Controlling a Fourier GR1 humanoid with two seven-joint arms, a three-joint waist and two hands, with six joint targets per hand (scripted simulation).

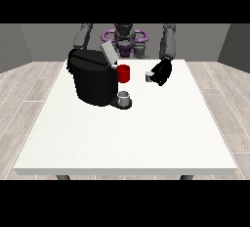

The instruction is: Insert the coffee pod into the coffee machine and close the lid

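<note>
No text, label, brand, number or sign can be read anywhere: none on the black coffee machine point(93, 80), none on its raised lid point(108, 53), none on the red part point(123, 73) at its side, none on the small grey cup point(124, 98) at its base, none on the white surface point(127, 138)

1. Matt white table point(146, 138), smooth.
2. Black coffee machine point(93, 81), plastic-looking, faint sheen.
3. Glossy red cup point(123, 73).
4. Grey metallic-looking cup point(124, 97).
5. Wood-plank floor point(29, 89), pale.
</note>
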